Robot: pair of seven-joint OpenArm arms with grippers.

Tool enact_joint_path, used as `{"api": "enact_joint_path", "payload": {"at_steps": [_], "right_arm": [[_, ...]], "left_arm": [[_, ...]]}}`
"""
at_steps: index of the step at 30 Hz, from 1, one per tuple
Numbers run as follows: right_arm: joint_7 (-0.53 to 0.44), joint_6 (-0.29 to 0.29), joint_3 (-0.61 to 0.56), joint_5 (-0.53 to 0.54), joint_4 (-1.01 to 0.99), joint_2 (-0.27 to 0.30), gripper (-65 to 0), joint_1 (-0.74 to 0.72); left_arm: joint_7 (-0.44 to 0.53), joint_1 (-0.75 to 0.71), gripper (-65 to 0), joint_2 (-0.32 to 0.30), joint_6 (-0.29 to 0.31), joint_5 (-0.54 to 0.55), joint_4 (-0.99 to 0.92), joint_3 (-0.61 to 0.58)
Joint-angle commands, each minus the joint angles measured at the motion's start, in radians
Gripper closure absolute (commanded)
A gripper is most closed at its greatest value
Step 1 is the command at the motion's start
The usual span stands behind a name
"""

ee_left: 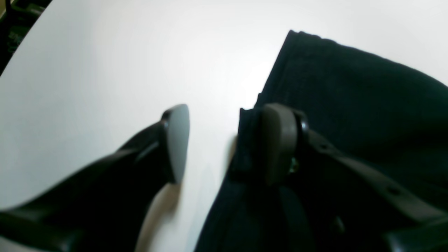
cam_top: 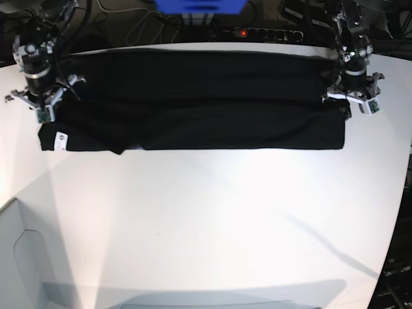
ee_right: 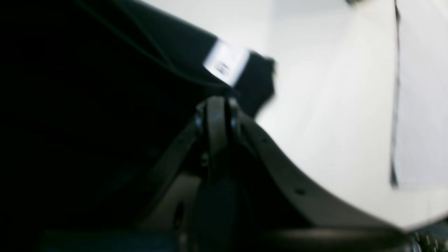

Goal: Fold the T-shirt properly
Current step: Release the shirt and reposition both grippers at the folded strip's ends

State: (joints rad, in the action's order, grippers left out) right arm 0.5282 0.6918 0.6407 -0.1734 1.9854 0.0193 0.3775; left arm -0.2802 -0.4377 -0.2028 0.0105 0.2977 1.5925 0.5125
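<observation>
The T-shirt (cam_top: 193,96) is black and lies folded into a long band across the far part of the white table (cam_top: 206,212). Its small white tag (cam_top: 62,139) shows at the band's left end. My right gripper (cam_top: 40,109) is at that end. In the right wrist view it (ee_right: 217,101) is shut, its tips pinched on the black hem just below the tag (ee_right: 225,66). My left gripper (cam_top: 356,102) is at the band's right end. It (ee_left: 227,126) stands open astride the cloth edge (ee_left: 350,87), one pad (ee_left: 176,143) over bare table and the other pad (ee_left: 276,140) on the shirt.
A power strip (cam_top: 257,32) with a red light and loose cables lie behind the table's far edge, beside a blue object (cam_top: 199,6). A white panel (cam_top: 26,257) stands at the near left corner. The table's curved right edge (cam_top: 399,212) drops off to dark floor.
</observation>
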Motion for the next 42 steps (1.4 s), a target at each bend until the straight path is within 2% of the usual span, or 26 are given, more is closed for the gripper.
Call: {"api": "enact_joint_path", "payload": {"at_steps": [1, 8, 11, 17, 33, 42], "right_arm": [[-0.021, 0.006, 0.017, 0.010, 0.019, 0.009, 0.0, 0.007], [-0.023, 0.006, 0.041, 0.010, 0.019, 0.006, 0.0, 0.073], [-0.023, 0.006, 0.041, 0.010, 0.021, -0.023, 0.0, 0.094], [-0.023, 0.006, 0.041, 0.010, 0.019, -0.040, 0.0, 0.140], [-0.013, 0.006, 0.037, 0.005, 0.010, -0.042, -0.2, 0.156], [-0.021, 0.006, 0.051, 0.008, 0.019, -0.040, -27.2, 0.168]], "left_arm": [[0.028, 0.001, -32.4, -0.016, -0.004, 0.001, 0.018, 0.004], [0.028, 0.003, -32.4, -0.022, -0.004, 0.001, 0.018, 0.004], [0.028, 0.003, -32.4, -0.022, -0.004, 0.001, 0.019, 0.004], [0.028, -0.002, -32.4, -0.022, -0.004, 0.001, 0.019, 0.008], [0.026, -0.074, -32.5, -0.024, -0.004, 0.001, 0.138, 0.044], [0.026, -0.112, -32.5, -0.024, -0.004, 0.001, 0.138, 0.054]]}}
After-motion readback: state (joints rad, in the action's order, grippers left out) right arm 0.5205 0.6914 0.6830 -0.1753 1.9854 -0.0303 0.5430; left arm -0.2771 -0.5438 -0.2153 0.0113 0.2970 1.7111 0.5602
